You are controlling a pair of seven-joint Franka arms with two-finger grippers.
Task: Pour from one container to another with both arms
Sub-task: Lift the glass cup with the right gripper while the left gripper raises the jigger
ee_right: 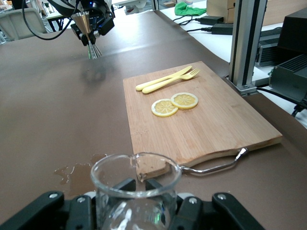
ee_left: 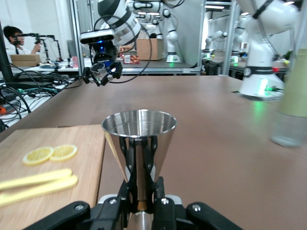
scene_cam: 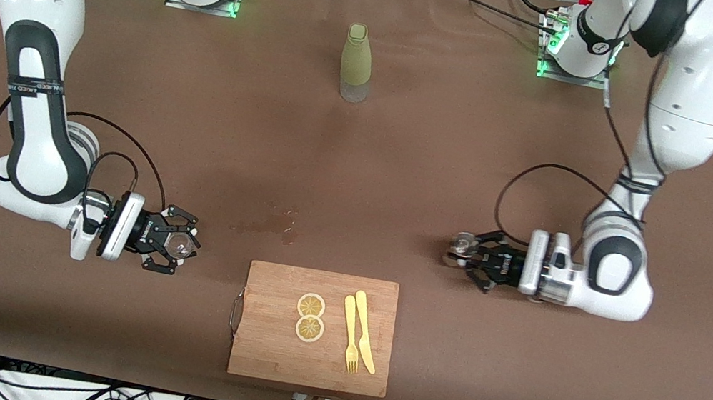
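while the left gripper point(scene_cam: 472, 254) clamps a jigger point(ee_left: 139, 143) and the right gripper point(scene_cam: 174, 243) a glass point(ee_right: 135, 191), both well apart, pouring is not yet begun.

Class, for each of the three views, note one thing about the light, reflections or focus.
Front view: green lights glow at both arm bases, even light on the table. Left wrist view: the steel jigger mirrors the room, while the bottle at the edge looks soft. Right wrist view: the glass beaker rim catches highlights.
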